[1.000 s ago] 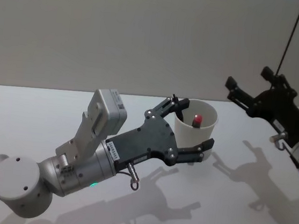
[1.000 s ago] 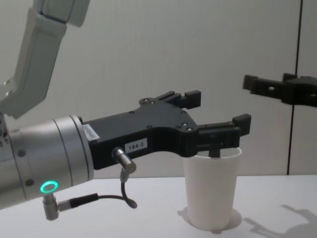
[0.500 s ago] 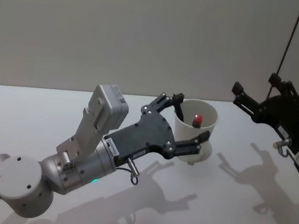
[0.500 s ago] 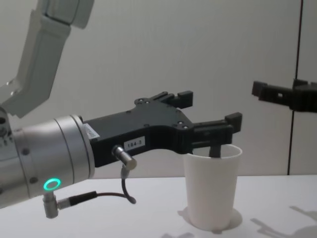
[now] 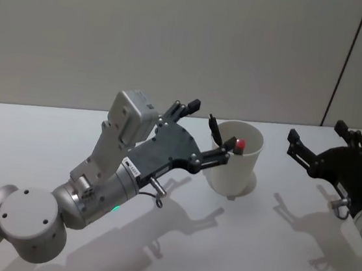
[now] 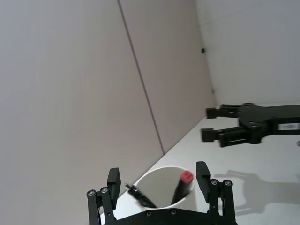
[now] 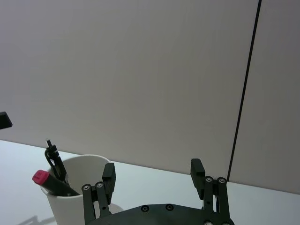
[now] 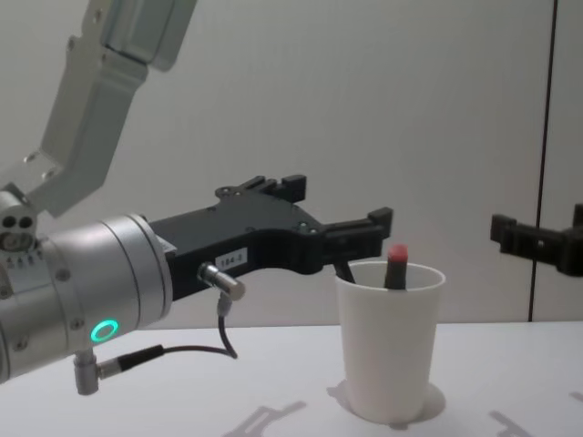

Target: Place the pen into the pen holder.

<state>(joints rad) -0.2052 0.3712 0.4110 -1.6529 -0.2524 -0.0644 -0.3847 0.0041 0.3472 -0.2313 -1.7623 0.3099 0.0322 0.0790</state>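
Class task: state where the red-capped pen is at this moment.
The red-capped pen stands inside the white paper cup near the table's middle, leaning on its rim beside a black pen, with the open left gripper just to the cup's left.

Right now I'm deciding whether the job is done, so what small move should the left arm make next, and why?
Probably draw the left gripper back from the cup toward its own side. Its fingers are open and hold nothing, while the red-capped pen already stands inside the cup beside a black pen. The right gripper hangs open, apart from the cup, so nothing seems left to place.
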